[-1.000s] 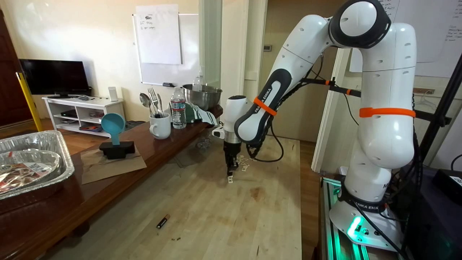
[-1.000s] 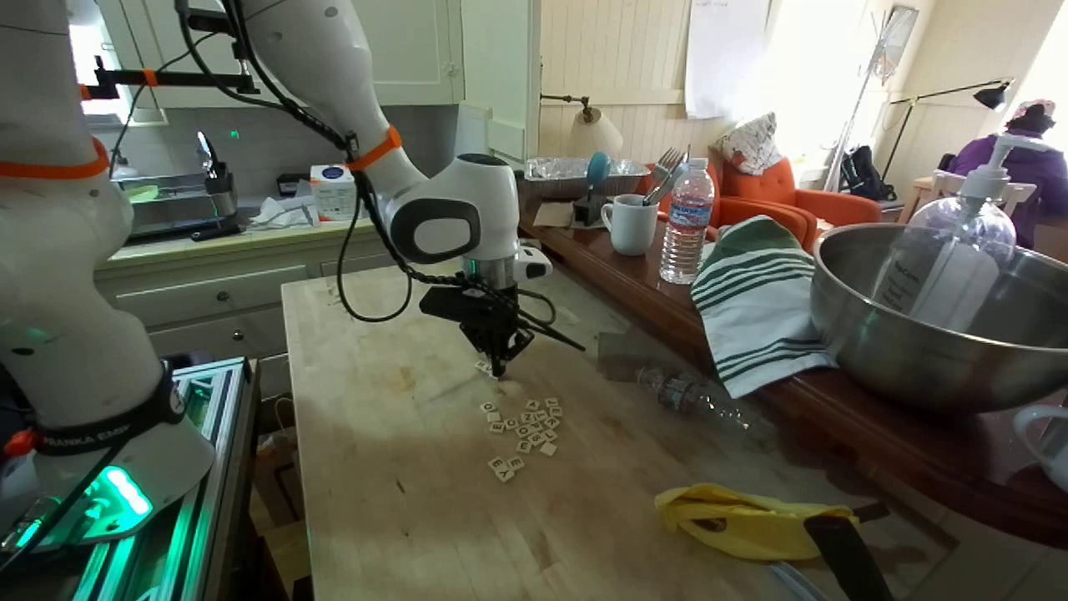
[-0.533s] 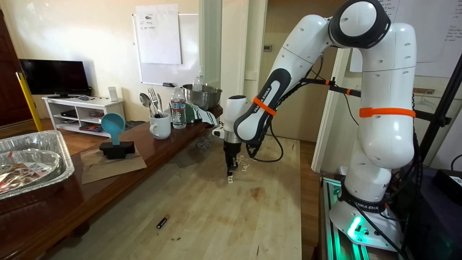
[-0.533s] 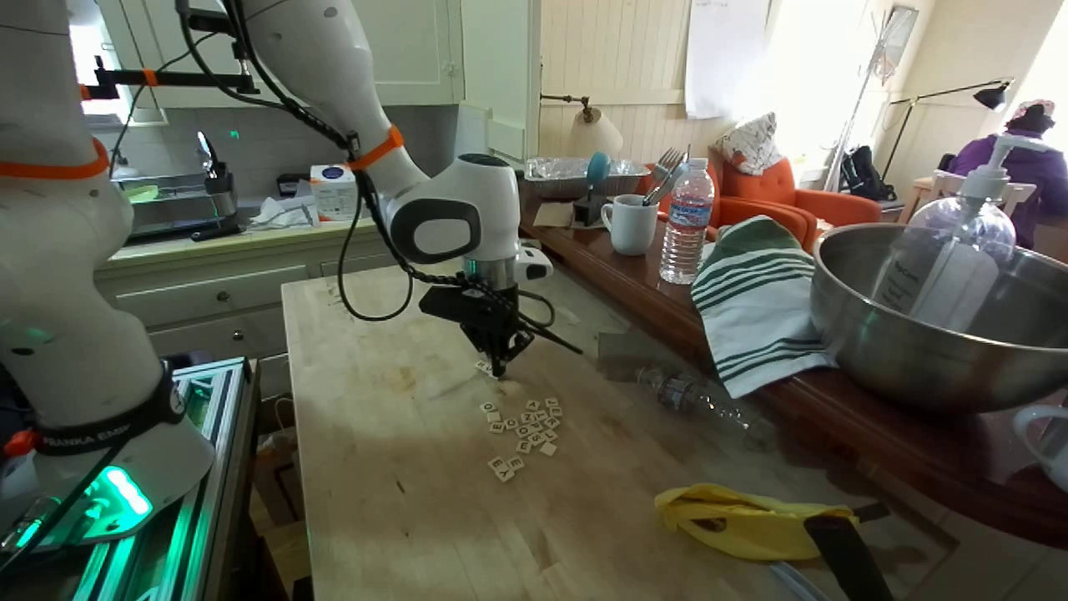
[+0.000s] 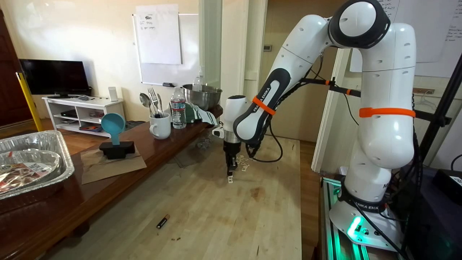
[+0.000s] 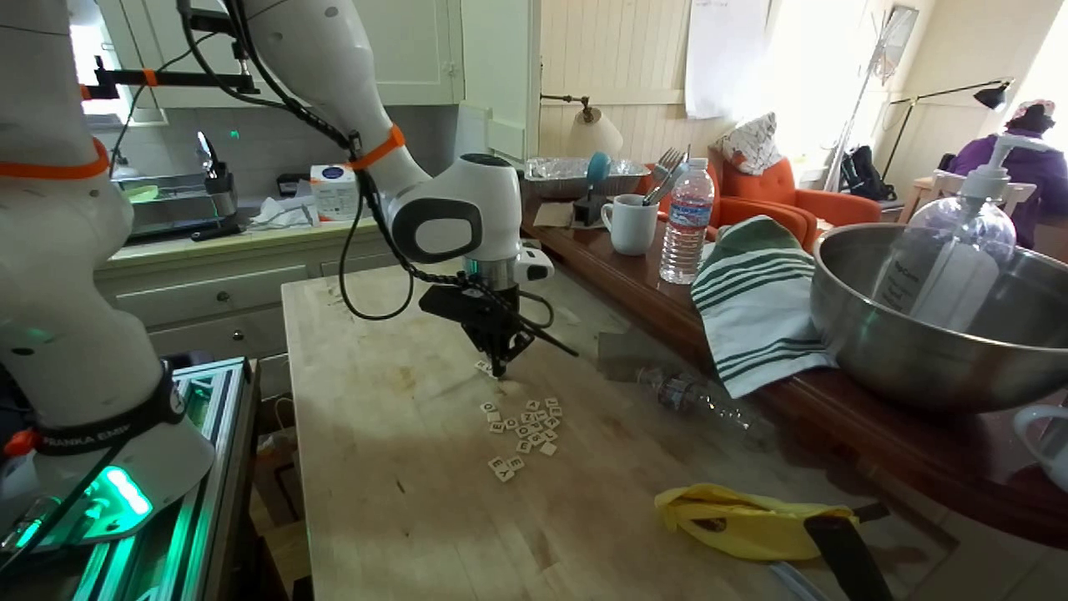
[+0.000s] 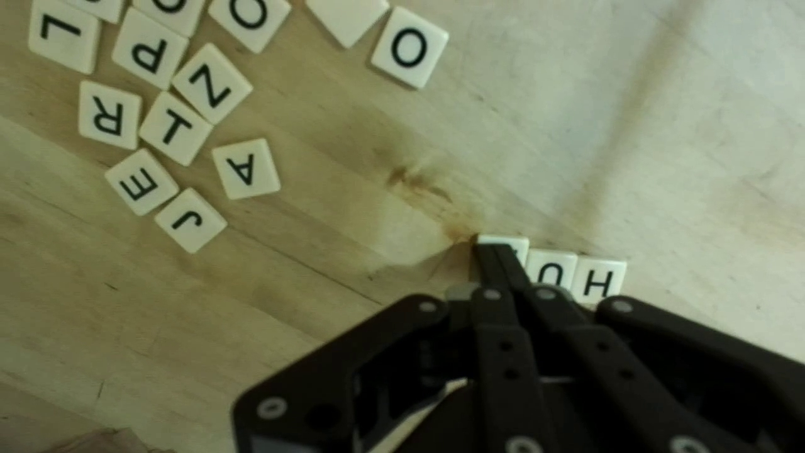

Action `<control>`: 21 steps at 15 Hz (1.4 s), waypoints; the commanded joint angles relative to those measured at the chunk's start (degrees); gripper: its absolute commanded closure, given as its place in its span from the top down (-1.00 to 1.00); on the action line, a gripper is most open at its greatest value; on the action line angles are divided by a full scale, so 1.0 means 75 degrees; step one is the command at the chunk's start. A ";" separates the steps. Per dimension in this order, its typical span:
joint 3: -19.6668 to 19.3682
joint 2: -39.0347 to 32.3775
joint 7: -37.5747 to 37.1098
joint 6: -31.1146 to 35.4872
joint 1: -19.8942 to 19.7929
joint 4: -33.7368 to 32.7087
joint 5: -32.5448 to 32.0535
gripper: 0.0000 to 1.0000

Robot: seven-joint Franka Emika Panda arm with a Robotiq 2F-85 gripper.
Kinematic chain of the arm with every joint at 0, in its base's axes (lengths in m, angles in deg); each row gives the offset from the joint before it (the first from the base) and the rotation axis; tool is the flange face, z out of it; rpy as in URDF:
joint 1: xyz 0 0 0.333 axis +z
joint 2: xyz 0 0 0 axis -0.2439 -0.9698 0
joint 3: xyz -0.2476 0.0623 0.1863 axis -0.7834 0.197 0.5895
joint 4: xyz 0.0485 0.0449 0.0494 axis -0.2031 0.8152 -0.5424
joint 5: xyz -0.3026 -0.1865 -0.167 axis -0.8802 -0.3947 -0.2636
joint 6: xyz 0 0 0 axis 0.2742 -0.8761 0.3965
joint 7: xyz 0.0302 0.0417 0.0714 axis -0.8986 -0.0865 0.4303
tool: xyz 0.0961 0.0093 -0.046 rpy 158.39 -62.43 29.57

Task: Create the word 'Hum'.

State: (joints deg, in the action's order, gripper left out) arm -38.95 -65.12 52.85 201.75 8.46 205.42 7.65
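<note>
The H tile [image 7: 599, 281], the U tile [image 7: 551, 267] and a third tile [image 7: 519, 247] lie in a row on the table in the wrist view. They sit side by side, very close or touching. The third tile's letter is mostly hidden by my fingers. My gripper [image 7: 494, 247] is shut with its fingertips together, over the third tile; nothing shows between them. I cannot tell whether the tips press on it. In both exterior views the fingertips [image 5: 230, 174] [image 6: 498, 373] are low at the row of tiles [image 5: 230, 179] [image 6: 483, 366].
Several loose letter tiles [image 7: 176, 129] lie beside the row, also in an exterior view [image 6: 526, 427]. A battery [image 5: 162, 221] lies on the table [image 5: 216, 224]. A clear bottle [image 6: 680, 392] and a yellow item [image 6: 743, 522] lie farther along. A raised wooden ledge [image 5: 86, 202] borders one side.
The arm, gripper and tiles hold nearly still. The loose end of a black cable by the gripper has shifted slightly down and inward.
</note>
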 commanded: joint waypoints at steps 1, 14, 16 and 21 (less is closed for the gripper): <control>0.0108 -0.0286 -0.0123 -0.0029 -0.0007 -0.0050 0.0254 -1.00; 0.0233 -0.0062 -0.0146 0.0087 0.0005 0.0051 0.0442 -1.00; 0.0246 0.0009 -0.0150 0.0085 0.0006 0.0097 0.0442 -1.00; 0.0278 0.0264 -0.0158 0.0175 0.0020 0.0282 0.0440 -1.00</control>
State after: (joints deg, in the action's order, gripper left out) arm -37.39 -64.98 52.12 201.87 8.47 205.57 9.57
